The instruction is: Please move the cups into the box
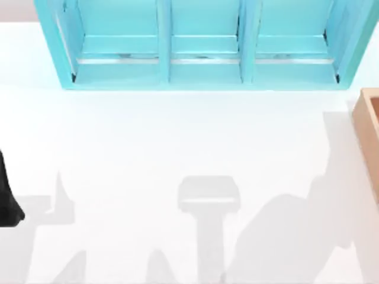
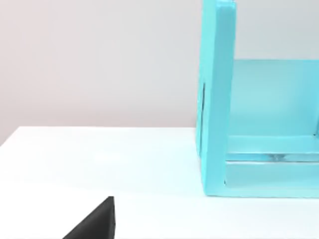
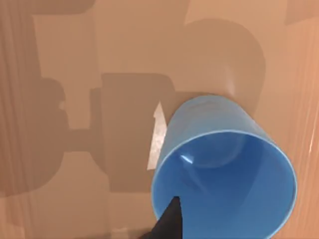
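The blue cup [image 3: 224,169] hangs tilted over the tan floor of the box [image 3: 55,199] in the right wrist view, its open mouth towards the camera. Its shadow falls apart from it on the box floor. My right gripper [image 3: 167,225] is shut on the cup's rim, with one dark fingertip [image 3: 170,215] reaching inside the mouth. In the top view the box [image 1: 368,127] stands at the table's right edge, partly cut off. My left arm [image 1: 7,201] is parked at the table's left edge.
A big turquoise shelf unit [image 1: 204,47] spans the back of the table, and its end wall [image 2: 215,99] rises close to the left wrist camera. White tabletop [image 1: 177,148] lies between the shelf and the front edge.
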`<state>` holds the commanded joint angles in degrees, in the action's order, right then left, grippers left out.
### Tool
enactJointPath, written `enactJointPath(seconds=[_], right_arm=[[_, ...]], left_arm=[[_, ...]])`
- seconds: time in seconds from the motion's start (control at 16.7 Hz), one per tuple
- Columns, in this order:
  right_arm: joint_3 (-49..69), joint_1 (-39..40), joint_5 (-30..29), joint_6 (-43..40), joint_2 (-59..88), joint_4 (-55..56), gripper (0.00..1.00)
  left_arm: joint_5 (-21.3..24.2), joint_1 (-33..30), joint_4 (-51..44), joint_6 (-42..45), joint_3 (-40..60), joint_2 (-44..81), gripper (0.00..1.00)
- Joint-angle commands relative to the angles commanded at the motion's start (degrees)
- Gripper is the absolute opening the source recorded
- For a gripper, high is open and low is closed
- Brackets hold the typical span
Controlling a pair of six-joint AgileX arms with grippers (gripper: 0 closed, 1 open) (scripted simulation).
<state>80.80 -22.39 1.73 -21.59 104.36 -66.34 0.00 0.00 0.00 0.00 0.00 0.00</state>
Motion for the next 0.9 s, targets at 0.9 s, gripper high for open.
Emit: enactJointPath(seconds=[0.9], right_arm=[[5.6,-0.1,0.0,-0.2,0.3,-5.3,1.00]], left_arm=[[0.0,0.0,0.0,0.0,0.0,0.0,1.00]])
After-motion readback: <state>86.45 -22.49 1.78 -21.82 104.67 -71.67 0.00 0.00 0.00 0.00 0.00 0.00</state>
